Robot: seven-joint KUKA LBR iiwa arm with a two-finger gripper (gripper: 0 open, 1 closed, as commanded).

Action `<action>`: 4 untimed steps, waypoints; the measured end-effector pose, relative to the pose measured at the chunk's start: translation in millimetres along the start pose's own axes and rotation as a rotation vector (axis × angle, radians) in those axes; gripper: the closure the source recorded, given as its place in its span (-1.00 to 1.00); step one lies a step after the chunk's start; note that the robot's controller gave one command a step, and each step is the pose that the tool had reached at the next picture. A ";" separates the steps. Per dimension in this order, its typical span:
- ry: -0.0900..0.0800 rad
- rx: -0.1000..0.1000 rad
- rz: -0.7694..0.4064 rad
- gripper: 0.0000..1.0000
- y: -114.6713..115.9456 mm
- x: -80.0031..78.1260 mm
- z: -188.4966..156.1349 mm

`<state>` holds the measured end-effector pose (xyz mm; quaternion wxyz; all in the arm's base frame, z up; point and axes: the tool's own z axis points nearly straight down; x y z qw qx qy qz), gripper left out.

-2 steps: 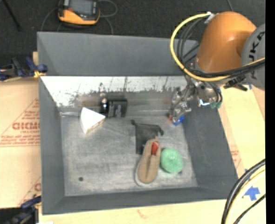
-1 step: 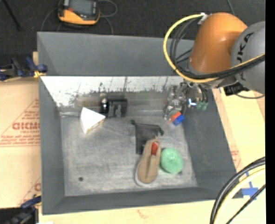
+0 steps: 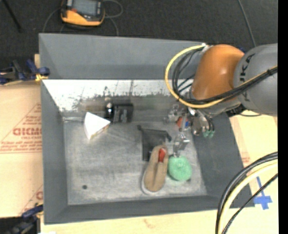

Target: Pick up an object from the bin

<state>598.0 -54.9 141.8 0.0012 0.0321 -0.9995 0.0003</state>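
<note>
The arm (image 3: 261,79) came into the grey metal bin (image 3: 134,52) from the right of the frame. Its orange cover (image 3: 215,72) sat at upper right, with looped cables (image 3: 171,77) hanging off its left side. Below the cover the gripper (image 3: 179,147) pointed down toward the lower right part of the bin floor. Whether it was apart or together could not be told (the wrist hardware above it crowded that spot), and nothing could be seen clamped in it.

Directly under the gripper's tip lay a green lump (image 3: 179,169), rounded and rough-looking, in the lower right of the floor; the tip was just above its upper edge, and contact could not be judged. Touching the lump on its left was a tan shoe-shaped thing (image 3: 154,175), lying lengthwise with its rounded end toward the bottom of the frame. A small red piece (image 3: 162,154) sat at its upper end, just left of the gripper. Above these, near the middle of the floor, was a dark flat piece (image 3: 151,136).

Well apart from that cluster, toward the upper left of the floor, a white wedge (image 3: 95,124) rested with its point toward the right. Just beside it, against the back wall, stood a small black block (image 3: 120,112).
</note>
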 end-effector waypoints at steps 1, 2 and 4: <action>-0.007 0.002 -0.001 -1.00 -0.2 -2.0 -2.9; 0.007 0.005 -0.058 1.00 55.9 -13.5 64.5; -0.010 0.002 -0.216 1.00 34.9 -23.1 -84.7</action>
